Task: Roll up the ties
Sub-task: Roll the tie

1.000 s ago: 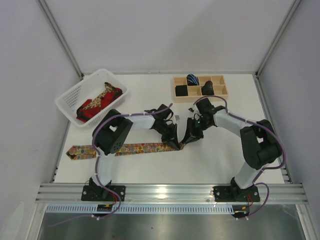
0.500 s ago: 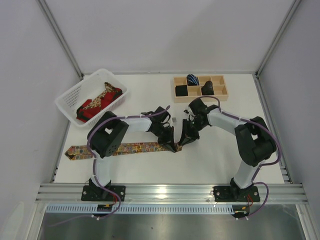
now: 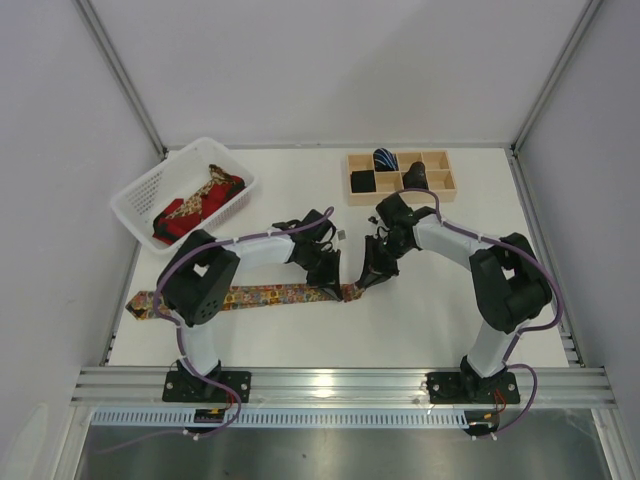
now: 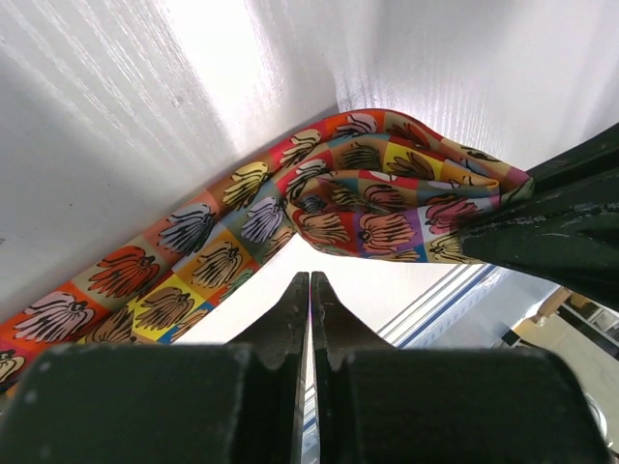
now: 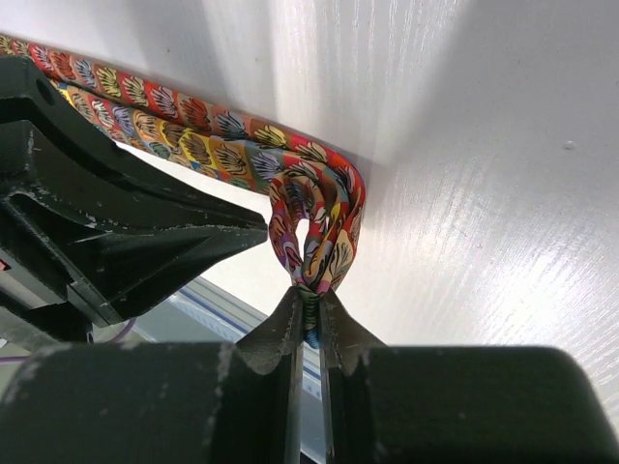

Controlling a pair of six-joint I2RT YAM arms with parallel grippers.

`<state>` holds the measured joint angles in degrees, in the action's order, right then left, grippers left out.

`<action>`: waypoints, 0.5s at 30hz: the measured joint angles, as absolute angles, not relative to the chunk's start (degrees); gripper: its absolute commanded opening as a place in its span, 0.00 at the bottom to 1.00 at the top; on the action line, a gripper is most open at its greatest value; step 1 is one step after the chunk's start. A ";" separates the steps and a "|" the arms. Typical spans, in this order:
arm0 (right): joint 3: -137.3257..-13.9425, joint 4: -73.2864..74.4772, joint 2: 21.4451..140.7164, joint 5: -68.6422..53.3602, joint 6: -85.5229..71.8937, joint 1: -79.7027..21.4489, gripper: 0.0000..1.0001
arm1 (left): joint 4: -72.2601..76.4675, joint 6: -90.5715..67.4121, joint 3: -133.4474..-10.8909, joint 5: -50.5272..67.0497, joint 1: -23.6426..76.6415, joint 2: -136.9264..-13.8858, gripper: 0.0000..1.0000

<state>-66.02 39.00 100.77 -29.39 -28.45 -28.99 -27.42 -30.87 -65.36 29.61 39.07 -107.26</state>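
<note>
A multicoloured floral tie (image 3: pixel 260 296) lies flat along the near part of the table, its wide end at the left. My right gripper (image 3: pixel 362 285) is shut on the tie's narrow end, which is folded into a small loop (image 5: pixel 314 227) just ahead of the fingertips (image 5: pixel 309 290). My left gripper (image 3: pixel 336 282) is shut on nothing. Its fingertips (image 4: pixel 309 280) hover just short of the bunched tie end (image 4: pixel 372 208), facing the right gripper. Red and gold ties (image 3: pixel 195 205) lie in the basket. Rolled black ties (image 3: pixel 362 181) and a blue-striped one (image 3: pixel 386 158) sit in the wooden box.
A white plastic basket (image 3: pixel 125 205) stands at the back left. A wooden compartment box (image 3: pixel 437 160) stands at the back right. A small grey piece (image 3: pixel 341 234) is fixed to the left gripper. Walls close in the table on three sides.
Both grippers have shifted slightly left with the tie's narrow end. The left arm's elbow has swung left, and the tie's wide end has slid a little left.
</note>
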 measured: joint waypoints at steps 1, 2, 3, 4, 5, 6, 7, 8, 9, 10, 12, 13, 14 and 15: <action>-66.02 39.00 100.77 -29.32 -28.64 -29.02 0.00 | -27.44 -30.87 -65.36 29.52 39.03 -107.26 0.07; -66.02 38.94 100.77 -29.32 -28.91 -29.02 0.00 | -27.44 -30.89 -65.36 29.52 38.98 -107.26 0.07; -66.02 38.87 100.77 -29.36 -29.15 -29.02 0.00 | -27.44 -30.89 -65.39 29.61 38.92 -107.26 0.06; -66.02 38.72 100.77 -29.36 -29.58 -29.02 0.00 | -27.49 -30.89 -65.49 29.74 38.87 -107.35 0.06; -66.02 38.54 100.77 -29.41 -30.04 -29.02 0.00 | -27.46 -30.92 -65.73 29.89 38.87 -107.61 0.06; -66.00 38.37 100.77 -29.47 -30.30 -29.02 0.00 | -27.38 -30.94 -66.00 30.04 38.85 -107.87 0.06; -66.00 38.13 100.77 -29.69 -30.63 -29.02 0.00 | -27.24 -30.96 -66.39 30.26 38.83 -108.40 0.06; -66.00 37.91 100.77 -29.89 -30.98 -29.02 0.00 | -27.14 -30.98 -66.72 30.33 38.83 -108.86 0.06; -66.00 37.71 100.77 -30.13 -31.20 -29.02 0.00 | -27.24 -30.98 -67.18 30.37 38.83 -109.40 0.06; -66.00 37.54 100.77 -30.39 -31.44 -29.02 0.00 | -27.29 -30.96 -67.75 30.37 38.83 -110.02 0.06; -66.00 37.21 100.77 -30.65 -31.62 -29.02 0.00 | -27.59 -30.92 -69.25 30.37 38.81 -111.46 0.04; -66.00 37.04 100.77 -30.74 -31.75 -29.02 0.00 | -27.81 -30.87 -70.41 30.39 38.79 -112.46 0.04; -66.00 36.88 100.77 -30.83 -31.83 -28.99 0.00 | -27.77 -30.85 -71.44 30.46 38.72 -113.40 0.04; -66.00 36.69 100.77 -30.87 -31.94 -28.97 0.00 | -27.77 -30.87 -72.14 30.68 38.59 -114.10 0.04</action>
